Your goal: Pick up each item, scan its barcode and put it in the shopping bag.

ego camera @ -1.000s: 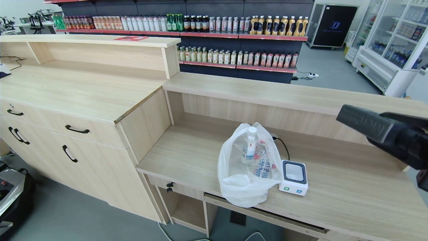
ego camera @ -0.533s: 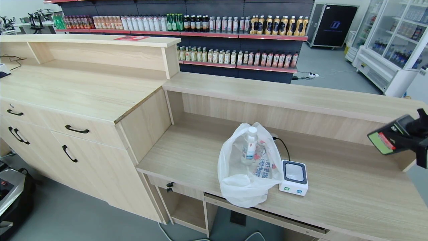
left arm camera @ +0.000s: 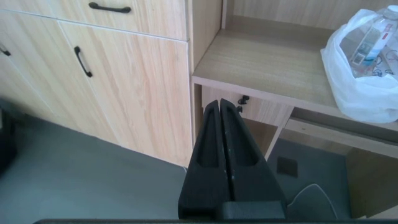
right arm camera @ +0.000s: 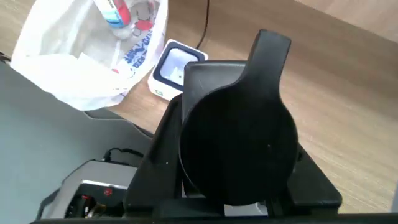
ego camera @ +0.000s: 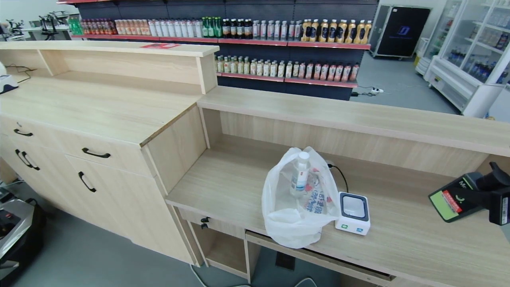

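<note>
The left gripper has two matte black wedge-shaped fingers with recessed panels; the right gripper, at 3 o'clock in head view, is black with a white label.

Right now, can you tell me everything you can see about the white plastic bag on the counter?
The bag is thin, white, half see-through plastic, crumpled, with red and blue print on one side. It stands on the lower wooden counter close to the front edge, its mouth open upward. A clear bottle with a white cap stands upright inside. A small white scanner sits beside it, on the robot's right, touching or nearly touching it.
</note>
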Robot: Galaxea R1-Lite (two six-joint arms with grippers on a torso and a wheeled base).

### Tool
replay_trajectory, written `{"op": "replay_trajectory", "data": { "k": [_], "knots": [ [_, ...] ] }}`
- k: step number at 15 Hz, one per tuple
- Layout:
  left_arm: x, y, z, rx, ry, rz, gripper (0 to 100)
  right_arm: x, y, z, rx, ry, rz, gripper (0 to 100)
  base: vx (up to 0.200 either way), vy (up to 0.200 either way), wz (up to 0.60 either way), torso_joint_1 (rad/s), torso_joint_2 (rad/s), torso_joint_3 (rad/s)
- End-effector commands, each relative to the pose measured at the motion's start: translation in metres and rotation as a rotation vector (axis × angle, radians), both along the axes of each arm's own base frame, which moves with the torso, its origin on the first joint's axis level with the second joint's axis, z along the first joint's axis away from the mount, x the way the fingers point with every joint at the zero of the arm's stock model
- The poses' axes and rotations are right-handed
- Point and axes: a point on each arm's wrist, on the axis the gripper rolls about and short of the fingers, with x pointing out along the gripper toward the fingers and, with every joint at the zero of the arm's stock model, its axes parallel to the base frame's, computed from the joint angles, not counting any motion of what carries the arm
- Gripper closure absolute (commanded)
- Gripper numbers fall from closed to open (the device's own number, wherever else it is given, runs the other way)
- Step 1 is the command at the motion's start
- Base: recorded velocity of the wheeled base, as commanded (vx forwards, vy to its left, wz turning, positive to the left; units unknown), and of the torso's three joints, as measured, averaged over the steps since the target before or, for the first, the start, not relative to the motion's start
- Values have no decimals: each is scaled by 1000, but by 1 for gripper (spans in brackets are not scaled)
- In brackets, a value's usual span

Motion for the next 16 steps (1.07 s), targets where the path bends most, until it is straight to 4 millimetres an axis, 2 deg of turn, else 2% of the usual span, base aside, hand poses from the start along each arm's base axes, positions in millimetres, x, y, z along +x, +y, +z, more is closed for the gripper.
{"op": "replay_trajectory", "data": {
  "k": [1,2,4,8,10,14,16],
  "knots": [
    [0,0,0,0,0,2,100,13,3,-5,65,26,30,100,0,0,600,2,2,2],
    [0,0,0,0,0,1,100,28,5,-8,214,72,13,100,0,0,0,0,0,0],
    [0,0,0,0,0,1,100,46,-4,-19,364,152,-79,100,0,0,0,0,0,0],
    [0,0,0,0,0,2,100,80,-31,-47,457,259,-179,100,0,0,0,0,0,0],
    [0,0,0,0,0,2,100,97,-49,-69,509,318,-186,100,0,0,0,0,0,0],
    [0,0,0,0,0,1,100,112,-65,-96,535,334,-34,100,0,0,0,0,0,0],
    [0,0,0,0,0,1,100,119,-72,-102,525,327,-4,100,0,0,0,0,0,0]
  ]
}}
